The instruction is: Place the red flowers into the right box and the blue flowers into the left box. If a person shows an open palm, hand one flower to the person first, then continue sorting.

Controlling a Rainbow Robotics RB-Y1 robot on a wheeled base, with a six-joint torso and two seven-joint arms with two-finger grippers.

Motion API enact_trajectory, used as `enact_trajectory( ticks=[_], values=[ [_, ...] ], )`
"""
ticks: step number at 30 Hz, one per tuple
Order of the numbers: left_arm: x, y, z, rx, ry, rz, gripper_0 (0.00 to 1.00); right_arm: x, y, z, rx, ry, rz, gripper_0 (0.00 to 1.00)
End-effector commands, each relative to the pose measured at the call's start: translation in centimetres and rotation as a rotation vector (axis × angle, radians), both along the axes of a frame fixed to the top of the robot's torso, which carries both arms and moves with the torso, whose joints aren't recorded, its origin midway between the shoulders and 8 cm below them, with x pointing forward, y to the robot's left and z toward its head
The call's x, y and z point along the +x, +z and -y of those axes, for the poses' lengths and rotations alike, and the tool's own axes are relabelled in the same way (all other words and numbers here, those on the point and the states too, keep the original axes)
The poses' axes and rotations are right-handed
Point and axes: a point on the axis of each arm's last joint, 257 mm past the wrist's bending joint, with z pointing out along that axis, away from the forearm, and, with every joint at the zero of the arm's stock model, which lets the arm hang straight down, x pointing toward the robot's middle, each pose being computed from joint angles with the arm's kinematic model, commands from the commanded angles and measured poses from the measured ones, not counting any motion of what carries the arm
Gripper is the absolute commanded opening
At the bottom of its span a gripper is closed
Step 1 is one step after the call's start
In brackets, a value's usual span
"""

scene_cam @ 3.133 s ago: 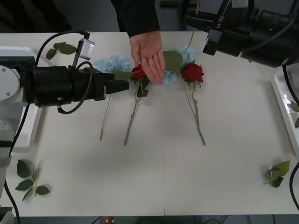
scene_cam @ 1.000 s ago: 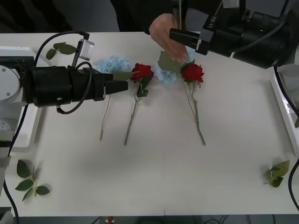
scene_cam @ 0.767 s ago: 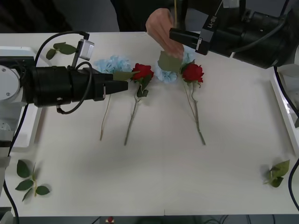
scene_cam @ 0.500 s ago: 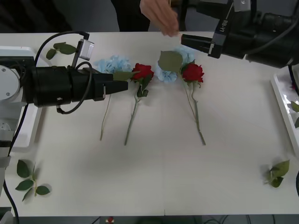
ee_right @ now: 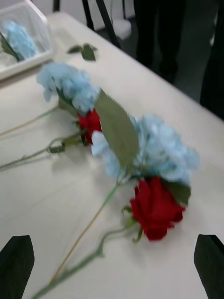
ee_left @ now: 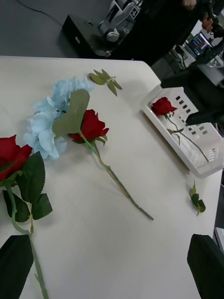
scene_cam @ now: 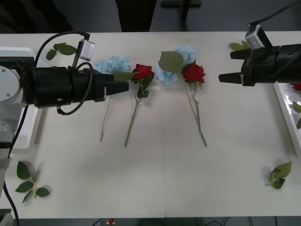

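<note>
Two red flowers lie on the white table: one rose point(scene_cam: 143, 72) just ahead of my left gripper point(scene_cam: 128, 80), another rose point(scene_cam: 194, 73) at the centre. Blue flowers lie beside them, one bunch point(scene_cam: 114, 64) at the left and another point(scene_cam: 178, 63) in the middle. My left gripper hovers open, its tips almost at the left rose. Right of the central rose point(ee_right: 155, 210) my right gripper point(scene_cam: 225, 67) is open and holds nothing. The right box point(scene_cam: 285, 100) holds a red rose point(ee_left: 163, 105). The left box point(ee_right: 28, 28) holds a blue flower.
Loose leaf sprigs lie at the front right point(scene_cam: 280, 175), the front left point(scene_cam: 30, 181), the back left point(scene_cam: 63, 48) and the back right point(scene_cam: 240, 45). The rose stems run toward the table's open front half.
The person's hand over the flowers closed on a stem at my right gripper and withdrew out of view. My right arm swung back to the right. The left arm stayed still.
</note>
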Motion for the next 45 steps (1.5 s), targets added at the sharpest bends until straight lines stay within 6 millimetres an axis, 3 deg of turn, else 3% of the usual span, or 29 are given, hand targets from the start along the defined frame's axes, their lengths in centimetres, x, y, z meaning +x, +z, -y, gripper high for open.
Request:
enact_trajectory(
  ticks=[1, 7, 14, 23, 30, 36, 45],
  values=[
    [0.3, 2.2, -0.6, -0.011, 0.012, 0.026, 0.96, 0.7, -1.0, 0.8, 0.055, -0.175, -0.215, 1.0],
    [1.0, 1.3, -1.4, 0.028, 0.044, 0.022, 1.0, 1.9, -4.7, 1.1, 0.074, -0.444, -0.464, 1.0],
    [2.1, -0.7, -3.1, 0.122, 0.106, 0.011, 1.0, 3.3, -6.8, 1.2, 0.037, -0.671, -0.557, 1.0],
    [3.2, -5.3, -8.1, 0.31, 0.244, -0.082, 1.0, 3.6, -7.5, 1.8, -0.036, -0.885, -0.613, 1.0],
    [4.9, -8.0, -11.2, 0.44, 0.41, -0.137, 1.0, 3.8, -9.5, 1.3, -0.121, -1.004, -0.563, 1.0],
    [6.1, -9.1, -11.2, 0.489, 0.479, -0.167, 1.0, 3.9, -11.0, 0.3, -0.127, -1.046, -0.56, 1.0],
    [11.4, -10.4, -9.1, 0.542, 0.523, -0.169, 1.0, 4.9, -13.3, -1.4, -0.102, -1.044, -0.558, 1.0]
  ],
)
